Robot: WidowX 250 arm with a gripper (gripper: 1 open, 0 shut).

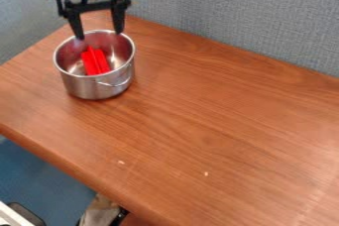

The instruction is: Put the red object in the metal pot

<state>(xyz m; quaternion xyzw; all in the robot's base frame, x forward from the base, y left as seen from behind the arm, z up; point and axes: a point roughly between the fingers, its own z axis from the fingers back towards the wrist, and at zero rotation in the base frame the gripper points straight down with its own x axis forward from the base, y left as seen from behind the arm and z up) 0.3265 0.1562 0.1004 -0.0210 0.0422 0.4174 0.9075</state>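
Now end effector (93,24) spread wide, empty, above metal pot (95,69); red object (95,61) inside.

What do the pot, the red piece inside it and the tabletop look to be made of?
The metal pot: shiny steel by the look, with a bright, reflective silver wall and rim. The red object: probably plastic, a saturated, even red with a slight gloss; finer surface detail is too small to make out. The table: wood or wood-look laminate, reddish brown with long grain streaks and a smooth satin sheen.
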